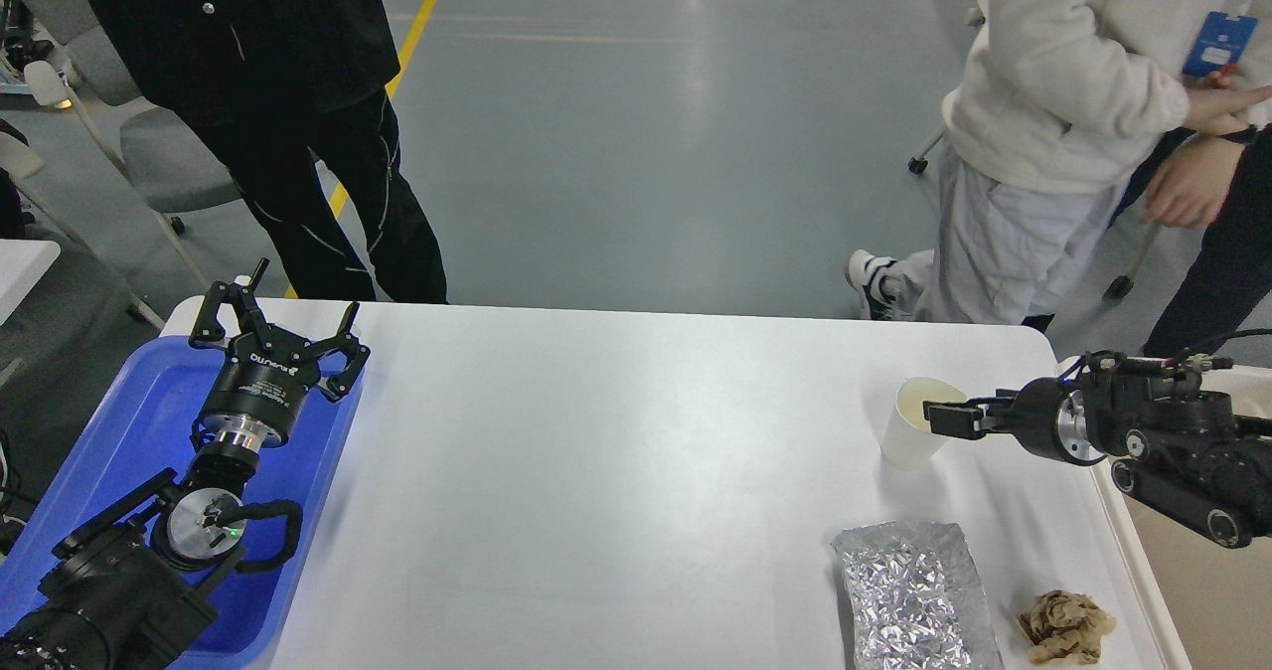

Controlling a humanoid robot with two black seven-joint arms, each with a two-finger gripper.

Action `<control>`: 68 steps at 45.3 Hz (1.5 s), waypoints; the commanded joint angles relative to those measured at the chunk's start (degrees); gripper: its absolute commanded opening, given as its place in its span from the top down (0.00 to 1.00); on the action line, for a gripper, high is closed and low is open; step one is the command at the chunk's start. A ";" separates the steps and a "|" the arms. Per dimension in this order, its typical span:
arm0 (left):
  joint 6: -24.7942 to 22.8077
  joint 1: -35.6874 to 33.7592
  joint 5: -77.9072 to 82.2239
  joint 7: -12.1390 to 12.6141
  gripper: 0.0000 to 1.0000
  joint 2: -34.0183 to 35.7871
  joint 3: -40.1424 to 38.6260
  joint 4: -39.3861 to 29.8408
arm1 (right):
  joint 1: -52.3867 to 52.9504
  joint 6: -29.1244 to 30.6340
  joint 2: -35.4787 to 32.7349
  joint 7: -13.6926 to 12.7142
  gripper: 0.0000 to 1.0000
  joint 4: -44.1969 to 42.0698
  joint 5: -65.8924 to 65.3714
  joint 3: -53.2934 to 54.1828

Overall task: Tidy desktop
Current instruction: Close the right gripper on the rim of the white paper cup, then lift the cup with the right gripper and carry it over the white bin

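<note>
Our left gripper (281, 327) hangs over the far end of the blue tray (149, 421), its fingers spread wide with nothing between them. The tray lies along the left edge of the desktop (616, 451), and our left arm (149, 541) runs above it from the near left corner.

Our right gripper (939, 418) reaches in from the right edge and points left. Its dark tips meet the rim of a paper cup (914, 436), on the side facing our arm. We cannot tell whether the fingers are closed on the rim or only touching it, since they show as one dark shape. The cup stands upright near the far right corner of the desktop, open end up.

Nearer to us, at the near edge on the right, lies a crumpled sheet of foil (914, 595), flat and long. Just beside it, toward the right edge and apart from it, sits a small brown wad of crumpled paper (1063, 627).

The desktop itself is the wide white top with rounded corners that fills the lower half of the view. A cream bin (1192, 590) stands off the right edge, under our right arm (1173, 441).

Beyond the far edge, a person in black (288, 103) stands at the left corner and a person in a pale top (1053, 123) at the right.
</note>
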 commanded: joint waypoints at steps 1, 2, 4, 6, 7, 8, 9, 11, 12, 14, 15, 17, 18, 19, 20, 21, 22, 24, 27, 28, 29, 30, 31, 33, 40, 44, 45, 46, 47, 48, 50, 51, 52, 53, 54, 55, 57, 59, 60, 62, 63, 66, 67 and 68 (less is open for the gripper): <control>0.00 0.00 0.00 0.00 0.00 0.00 0.00 0.00 | -0.15 -0.58 3.17 0.06 0.13 -3.20 -0.03 -0.66; 0.00 0.00 0.00 0.00 0.00 0.00 0.00 0.00 | -0.24 -0.58 3.26 0.06 0.17 -3.11 -0.03 -0.75; 0.00 0.00 0.00 0.00 0.00 0.00 0.00 0.00 | -0.24 -0.40 3.34 0.06 0.29 -3.20 0.06 -0.84; 0.00 0.00 0.00 0.00 0.00 0.00 0.00 0.00 | -0.32 -0.05 3.34 -0.03 0.49 -3.37 0.24 -1.10; 0.00 0.00 0.00 0.00 0.00 0.00 0.00 0.00 | -0.50 -0.05 3.34 -0.03 0.55 -3.46 0.41 -1.19; 0.00 0.00 0.00 0.00 0.00 0.00 0.00 0.00 | -0.59 0.04 3.34 -0.03 0.61 -3.55 0.59 -1.19; 0.00 0.00 0.00 0.00 0.00 0.00 0.00 0.00 | -0.59 0.13 3.34 -0.03 0.70 -3.55 0.85 -1.19; 0.00 0.00 0.00 0.00 0.00 0.00 0.00 0.00 | -0.76 0.22 3.34 -0.03 0.84 -3.72 1.11 -1.28; 0.00 0.00 0.00 0.00 0.00 0.00 0.00 0.00 | -0.76 0.30 3.34 -0.11 0.90 -3.81 1.20 -1.28; 0.00 0.00 0.00 0.00 0.00 0.00 0.00 0.00 | -0.76 0.48 3.34 -0.11 1.00 -3.99 1.20 -1.28; 0.00 0.00 0.00 0.00 0.00 0.00 0.00 0.00 | -0.76 0.57 3.34 -0.20 1.00 -4.08 1.29 -1.28; 0.00 0.00 0.00 0.00 0.00 0.00 0.00 0.00 | -0.76 0.65 3.34 -0.20 1.00 -4.08 1.55 -1.28; 0.00 0.00 0.00 0.00 0.00 0.00 0.00 0.00 | -0.76 0.65 3.34 -0.20 1.00 -4.08 2.08 -1.28; 0.00 0.00 0.00 0.00 0.00 0.00 0.00 0.00 | -0.76 0.65 3.34 -0.20 1.00 -4.16 2.60 -1.37; 0.00 0.00 0.00 0.00 0.00 0.00 0.00 0.00 | -0.68 0.65 3.34 -0.20 1.00 -4.16 3.13 -1.37; 0.00 0.00 0.00 0.00 0.00 0.00 0.00 0.00 | -0.59 0.65 3.34 -0.20 1.00 -4.16 3.57 -1.37; 0.00 0.00 0.00 0.00 0.00 0.00 0.00 0.00 | -0.50 0.65 3.34 -0.20 1.00 -4.08 4.01 -1.37; 0.00 0.00 0.00 0.00 0.00 0.00 0.00 0.00 | -0.15 0.65 3.26 -0.11 1.00 -4.08 4.37 -1.37; 0.00 0.00 0.00 0.00 0.00 0.00 0.00 0.00 | 0.11 0.65 3.17 -0.11 1.00 -3.99 4.45 -1.37; 0.00 0.00 0.00 0.00 0.00 0.00 0.00 0.00 | 0.11 0.65 3.17 -0.11 1.00 -3.99 4.46 -1.37; 0.00 0.00 0.00 0.00 0.00 0.00 0.00 0.00 | 0.20 0.74 3.08 -0.11 1.00 -3.90 4.46 -1.37; 0.00 0.00 0.00 0.00 0.00 0.00 0.00 0.00 | 0.20 0.74 3.08 -0.11 1.00 -3.90 4.46 -1.37; 0.00 0.00 0.00 0.00 0.00 0.00 0.00 0.00 | 0.29 0.74 2.99 -0.20 1.00 -3.81 4.46 -1.37; 0.00 0.00 0.00 0.00 0.00 0.00 0.00 0.00 | 0.55 1.00 2.91 -0.20 1.00 -3.64 4.46 -1.45; 0.00 0.00 0.00 0.00 0.00 0.00 0.00 0.00 | 1.61 2.85 2.03 -0.11 1.00 -3.11 4.46 -1.37; 0.00 0.00 0.00 0.00 0.00 0.00 0.00 0.00 | 3.19 3.99 0.54 -0.11 1.00 -1.88 4.63 -1.37; 0.00 0.00 0.00 0.00 0.00 0.00 0.00 0.00 | 3.71 4.52 -0.08 -0.11 1.00 -1.18 4.63 -1.28; 0.00 0.00 0.00 0.00 0.00 0.00 0.00 0.00 | 4.15 5.04 -0.69 -0.11 1.00 -0.31 4.63 -1.28; 0.00 0.00 0.00 0.00 0.00 0.00 0.00 0.00 | 5.64 6.18 -2.70 -0.11 1.00 2.57 4.63 -1.19; 0.00 0.00 0.00 0.00 0.00 0.00 0.00 0.00 | 6.26 6.54 -3.59 -0.11 1.00 3.91 4.63 -1.19; 0.00 0.00 0.00 0.00 0.00 0.00 0.00 0.00 | 7.58 7.15 -5.35 -0.20 1.00 6.63 4.89 -1.19; 0.00 0.00 0.00 0.00 0.00 0.00 0.00 0.00 | 8.19 7.33 -6.23 -0.20 1.00 7.95 4.98 -1.19; 0.00 0.00 0.00 0.00 0.00 0.00 0.00 0.00 | 8.81 7.60 -7.02 -0.20 1.00 9.18 4.98 -1.28; 0.00 0.00 0.00 0.00 0.00 0.00 0.00 0.00 | 9.42 7.86 -7.90 -0.20 1.00 10.50 4.98 -1.28; 0.00 0.00 0.00 0.00 0.00 0.00 0.00 0.00 | 10.21 8.21 -8.86 -0.20 1.00 11.82 4.98 -1.28; 0.00 0.00 0.00 0.00 0.00 0.00 0.00 0.00 | 10.83 8.56 -9.83 -0.20 1.00 12.96 4.98 -1.28; 0.00 0.00 0.00 0.00 0.00 0.00 0.00 0.00 | 12.24 9.61 -11.85 -0.20 1.00 15.60 4.98 -1.28; 0.00 0.00 0.00 0.00 0.00 0.00 0.00 0.00 | 13.82 10.84 -14.13 -0.20 1.00 18.58 4.89 -1.28; 0.00 0.00 0.00 0.00 0.00 0.00 0.00 0.00 | 14.61 11.46 -15.28 -0.20 1.00 20.17 4.89 -1.28; 0.00 0.00 0.00 0.00 0.00 0.00 0.00 0.00 | 16.19 12.51 -18.00 -0.20 1.00 23.42 4.89 -1.28; 0.00 0.00 0.00 0.00 0.00 0.00 0.00 0.00 | 16.98 12.95 -19.23 -0.20 1.00 25.00 4.89 -1.28; 0.00 0.00 0.00 0.00 0.00 0.00 0.00 0.00 | 19.62 14.27 -23.01 -0.20 1.00 29.66 4.89 -1.19; 0.00 0.00 0.00 0.00 0.00 0.00 0.00 0.00 | 20.41 14.63 -24.07 -0.20 1.00 30.89 4.89 -1.19; 0.00 0.00 0.00 0.00 0.00 0.00 0.00 0.00 | 21.29 15.06 -25.03 -0.20 1.00 31.95 4.89 -1.10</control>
